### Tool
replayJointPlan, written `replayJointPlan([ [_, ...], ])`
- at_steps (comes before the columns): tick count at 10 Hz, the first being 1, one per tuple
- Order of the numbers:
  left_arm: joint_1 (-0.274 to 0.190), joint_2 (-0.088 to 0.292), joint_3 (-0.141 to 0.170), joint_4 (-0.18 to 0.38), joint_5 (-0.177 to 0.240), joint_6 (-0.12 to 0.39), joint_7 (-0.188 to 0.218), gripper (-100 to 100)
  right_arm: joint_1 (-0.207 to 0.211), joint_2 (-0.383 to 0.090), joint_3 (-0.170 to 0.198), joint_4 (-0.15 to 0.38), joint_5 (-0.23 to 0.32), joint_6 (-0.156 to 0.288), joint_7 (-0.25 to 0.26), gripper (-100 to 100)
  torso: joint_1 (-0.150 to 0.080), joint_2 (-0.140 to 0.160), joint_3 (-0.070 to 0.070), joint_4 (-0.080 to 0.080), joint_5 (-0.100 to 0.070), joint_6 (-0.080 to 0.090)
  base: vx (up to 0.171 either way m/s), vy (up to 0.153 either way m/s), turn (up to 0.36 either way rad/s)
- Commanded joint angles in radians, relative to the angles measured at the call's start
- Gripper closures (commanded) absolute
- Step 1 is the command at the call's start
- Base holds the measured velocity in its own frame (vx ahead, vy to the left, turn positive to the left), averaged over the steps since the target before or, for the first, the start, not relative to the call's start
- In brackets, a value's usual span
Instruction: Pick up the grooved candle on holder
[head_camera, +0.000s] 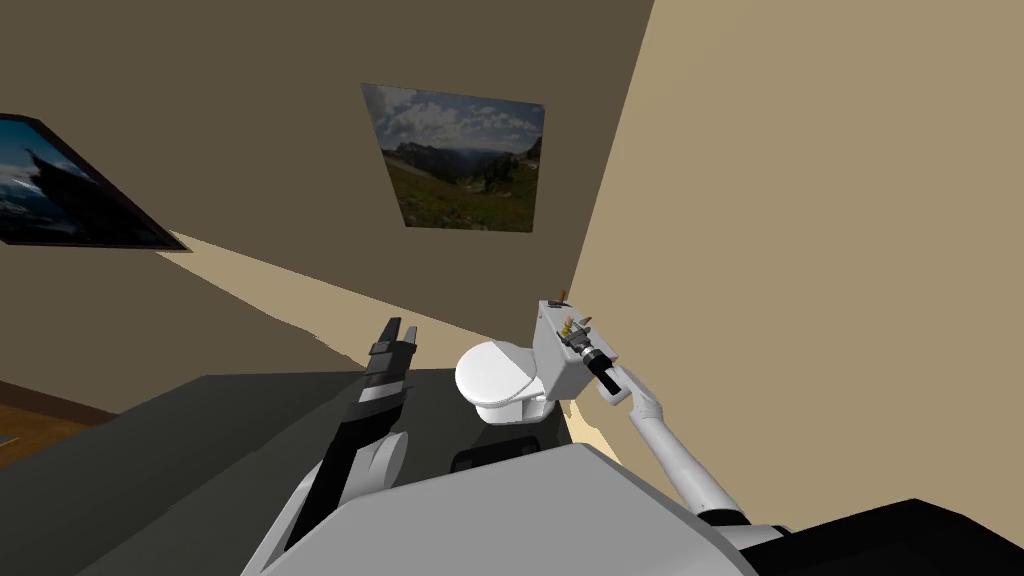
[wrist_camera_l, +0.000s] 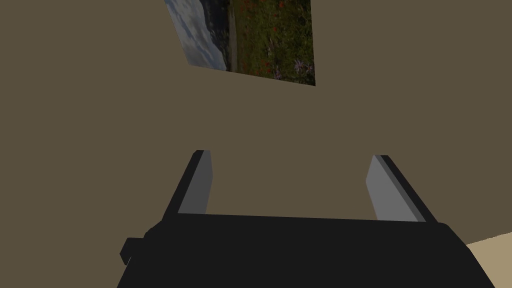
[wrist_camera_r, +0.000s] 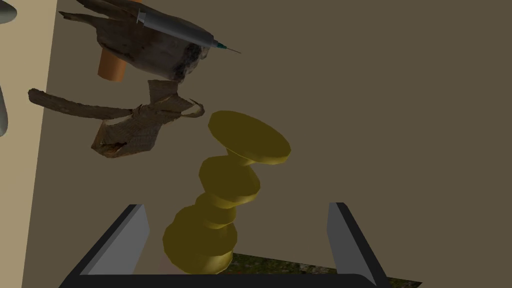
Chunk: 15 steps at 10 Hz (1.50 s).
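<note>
Tan walls (head_camera: 800, 200) meet in a tight corner, with the white toilet (head_camera: 495, 380) below and its tank (head_camera: 560, 372) hard against them. Right gripper (wrist_camera_r: 238, 207) reaches over the tank top, fingers spread, nothing clamped. Gold grooved candle (wrist_camera_r: 225, 180) on its holder sits between them, nearer one finger. Likely best: centre first, close on a wide ring, lift straight off. Brown scraps (wrist_camera_r: 135, 125) and syringe (wrist_camera_r: 175, 30) crowd just beyond. Left gripper (wrist_camera_l: 289, 187) open, well apart.
</note>
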Motion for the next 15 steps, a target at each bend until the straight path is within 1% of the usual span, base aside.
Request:
replayJointPlan([
  [1, 0.0, 0.0, 0.0, 0.0, 0.0, 0.0, 0.0, 0, -0.05, -0.01, 0.029, 0.05, -0.029, -0.019, 0.024, -100, 0.0, 0.0, 0.0, 0.0, 0.0, 0.0, -0.031, 0.019, -0.113],
  [2, 0.0, 0.0, 0.0, 0.0, 0.0, 0.0, 0.0, 0, -0.077, -0.01, 0.029, 0.075, -0.029, -0.019, 0.024, -100, 0.0, 0.0, 0.0, 0.0, 0.0, 0.0, -0.038, 0.018, -0.064],
  [3, 0.0, 0.0, 0.0, 0.0, 0.0, 0.0, 0.0, 0, -0.083, -0.01, 0.029, 0.096, -0.029, -0.019, 0.024, -100, 0.0, 0.0, 0.0, 0.0, 0.0, 0.0, -0.019, 0.008, 0.013],
  [4, 0.0, 0.0, 0.0, 0.0, 0.0, 0.0, 0.0, 0, -0.123, -0.019, 0.059, 0.127, -0.055, -0.034, 0.047, -100, 0.0, 0.0, 0.0, 0.0, 0.0, 0.0, -0.036, 0.012, -0.108],
  [5, 0.0, 0.0, 0.0, 0.0, 0.0, 0.0, 0.0, 0, -0.155, -0.019, 0.059, 0.163, -0.055, -0.034, 0.047, -100, 0.0, 0.0, 0.0, 0.0, 0.0, 0.0, -0.037, 0.019, -0.064],
  [6, 0.0, 0.0, 0.0, 0.0, 0.0, 0.0, 0.0, 0, -0.159, -0.019, 0.059, 0.178, -0.055, -0.034, 0.047, -100, 0.0, 0.0, 0.0, 0.0, 0.0, 0.0, -0.019, 0.009, 0.013],
  [7, 0.0, 0.0, 0.0, 0.0, 0.0, 0.0, 0.0, 0, -0.2, -0.029, 0.089, 0.215, -0.082, -0.049, 0.069, -100, 0.0, 0.0, 0.0, 0.0, 0.0, 0.0, -0.032, 0.015, -0.074],
  [8, 0.0, 0.0, 0.0, 0.0, 0.0, 0.0, 0.0, 0, -0.234, -0.029, 0.089, 0.25, -0.082, -0.049, 0.069, -100, 0.0, 0.0, 0.0, 0.0, 0.0, 0.0, -0.043, 0.013, -0.067],
  [9, 0.0, 0.0, 0.0, 0.0, 0.0, 0.0, 0.0, 0, -0.234, -0.029, 0.089, 0.261, -0.082, -0.049, 0.069, -100, 0.0, 0.001, 0.0, 0.0, 0.0, 0.0, -0.025, 0.005, -0.011],
  [10, 0.0, 0.0, 0.0, 0.0, 0.0, 0.0, 0.0, 0, -0.279, -0.038, 0.12, 0.302, -0.108, -0.064, 0.092, -100, -0.001, 0.0, 0.0, 0.0, 0.0, 0.0, -0.04, 0.012, -0.107],
  [11, 0.0, 0.0, 0.0, 0.0, 0.0, 0.0, 0.0, 0, -0.309, -0.038, 0.12, 0.337, -0.108, -0.064, 0.092, -100, 0.0, 0.001, 0.0, 0.0, 0.0, 0.0, -0.043, 0.017, -0.06],
  [12, 0.0, 0.0, 0.0, 0.0, 0.0, 0.0, 0.0, 0, -0.345, -0.048, 0.15, 0.377, -0.135, -0.078, 0.115, -100, 0.0, 0.001, 0.0, 0.0, 0.0, 0.0, -0.06, 0.026, -0.115],
  [13, 0.0, 0.0, 0.0, 0.0, 0.0, 0.0, 0.0, 0, -0.377, -0.048, 0.15, 0.411, -0.135, -0.078, 0.115, -100, 0.001, 0.002, 0.001, 0.0, 0.0, 0.0, -0.049, 0.026, -0.052],
  [14, 0.0, 0.0, 0.0, 0.0, 0.0, 0.0, 0.0, 0, -0.385, -0.048, 0.15, 0.426, -0.135, -0.078, 0.115, -100, 0.001, 0.001, 0.001, 0.0, 0.0, 0.0, -0.016, 0.006, 0.014],
  [15, 0.0, 0.0, 0.0, 0.0, 0.0, 0.0, 0.0, 0, -0.428, -0.057, 0.18, 0.467, -0.161, -0.093, 0.138, -100, 0.0, 0.0, 0.0, 0.0, 0.0, 0.0, -0.033, 0.008, -0.145],
])
